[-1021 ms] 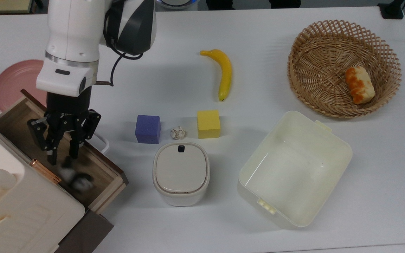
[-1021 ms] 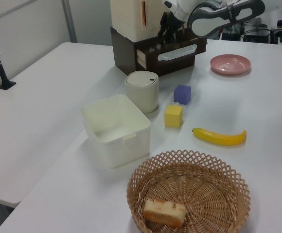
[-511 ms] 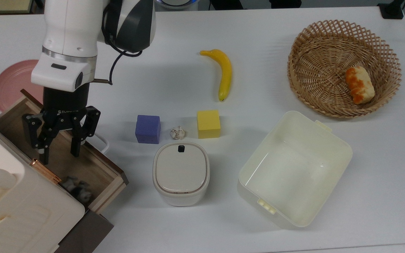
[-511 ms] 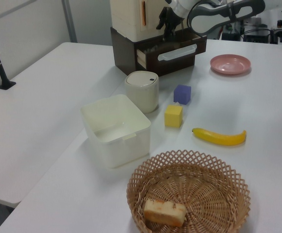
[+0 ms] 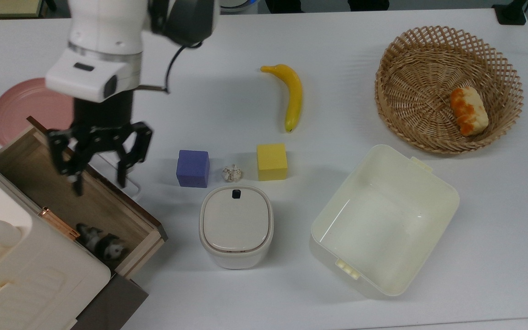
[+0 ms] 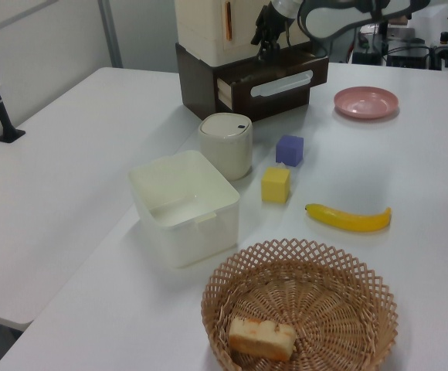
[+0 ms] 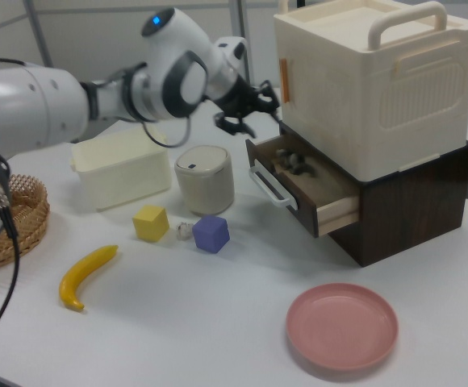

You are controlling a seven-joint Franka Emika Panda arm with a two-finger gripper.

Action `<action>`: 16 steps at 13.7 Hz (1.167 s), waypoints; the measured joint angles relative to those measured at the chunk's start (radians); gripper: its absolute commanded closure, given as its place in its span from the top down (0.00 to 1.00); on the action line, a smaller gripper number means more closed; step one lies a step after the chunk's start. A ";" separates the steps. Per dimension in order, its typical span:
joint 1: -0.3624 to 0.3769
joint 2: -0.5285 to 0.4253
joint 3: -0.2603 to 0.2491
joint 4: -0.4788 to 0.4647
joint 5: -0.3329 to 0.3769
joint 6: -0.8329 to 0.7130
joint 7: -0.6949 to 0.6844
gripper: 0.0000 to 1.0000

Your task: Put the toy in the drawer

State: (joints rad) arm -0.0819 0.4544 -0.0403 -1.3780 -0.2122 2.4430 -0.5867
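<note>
The black 2-finger hand point(image 5: 100, 178) hangs spread and empty above the front edge of the shallow wooden drawer with pale sides, brown bottom and white loop handle point(image 5: 35, 178); in the right view the hand point(image 7: 246, 105) sits above and to the right view's left of the drawer point(image 7: 319, 197). The tiny black-and-white panda toy point(image 5: 103, 242) lies on the drawer bottom, near the corner under the cream plastic box with a carrying handle point(image 5: 21, 270). Probable risks: a low sideways exit could catch a finger on the loop handle and drag the drawer; the purple foam cube point(image 5: 193, 168) and small whitish wrinkled ball point(image 5: 232, 173) stand near on the white counter point(image 5: 346, 73). Compared with 1 s ago, the hand has risen and shifted toward the top view's right, and the toy, then blurred below the fingers, now lies sharp and settled.
</note>
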 measured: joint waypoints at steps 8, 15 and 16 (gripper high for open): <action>0.116 -0.170 0.028 -0.037 0.104 -0.462 0.454 0.87; 0.153 -0.299 0.029 -0.132 0.110 -0.683 0.607 1.00; 0.153 -0.322 0.029 -0.158 0.111 -0.689 0.609 1.00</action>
State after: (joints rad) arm 0.0708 0.1326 -0.0117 -1.5357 -0.1007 1.7538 0.0219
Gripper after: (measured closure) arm 0.000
